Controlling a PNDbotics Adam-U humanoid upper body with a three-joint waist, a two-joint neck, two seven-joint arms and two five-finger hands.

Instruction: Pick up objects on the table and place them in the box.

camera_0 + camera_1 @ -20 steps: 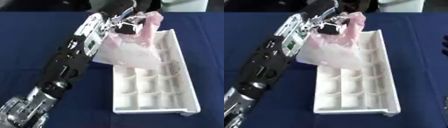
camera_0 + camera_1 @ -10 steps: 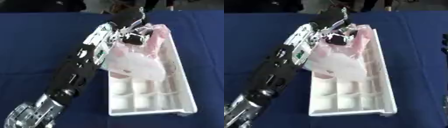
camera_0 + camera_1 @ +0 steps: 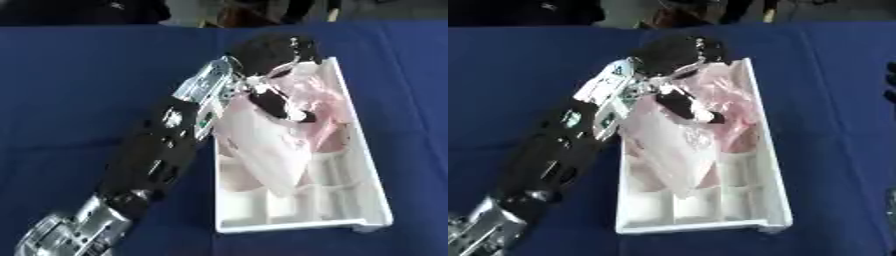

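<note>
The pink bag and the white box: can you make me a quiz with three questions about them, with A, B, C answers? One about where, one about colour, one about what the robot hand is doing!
1. Where is the pink bag?
A. Over the white box, draped into it
B. On the blue cloth, far from the box
C. Under the box

2. What colour is the table cover?
A. Red
B. Dark blue
C. Yellow

3. What is the left hand doing?
A. Resting flat on the cloth
B. Pointing up, holding nothing
C. Letting go of the bag with opening fingers

Answers:
1. A, since the bag hangs across the box's far compartments.
2. B, since blue cloth surrounds the box on every side.
3. C, since dark fingers open at the bag's top, above the box.
</note>
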